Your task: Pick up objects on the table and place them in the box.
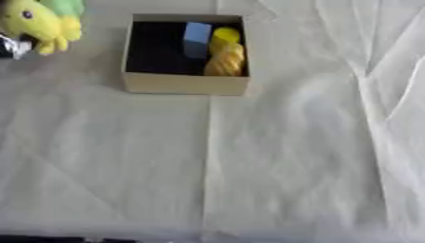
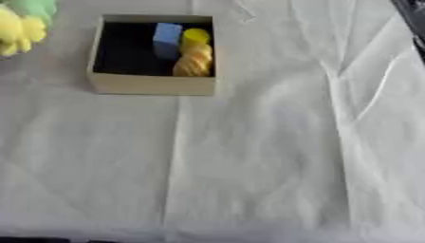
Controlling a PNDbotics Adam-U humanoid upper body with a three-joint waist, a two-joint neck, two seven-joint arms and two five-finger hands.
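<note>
A tan cardboard box (image 1: pixel 184 84) with a dark inside stands at the upper middle of the white cloth. In it lie a blue block (image 1: pixel 197 37), a yellow round piece (image 1: pixel 226 34) and a twisted orange-yellow piece (image 1: pixel 225 60), the last two against the right wall. A yellow and green plush toy (image 1: pixel 41 21) shows at the upper left corner, left of the box. A dark, silvery bit of my left hand (image 1: pixel 8 47) shows at the left edge, right under the toy and touching it. Most of that hand is cut off by the edge. Part of my right hand shows at the upper right corner of the right eye view.
Creased white cloth (image 1: pixel 249 166) covers the table, with raised folds along the right side. A dark slanted part of my right hand crosses the upper right corner of the right eye view. The table's dark front edge (image 1: pixel 50 239) runs along the bottom.
</note>
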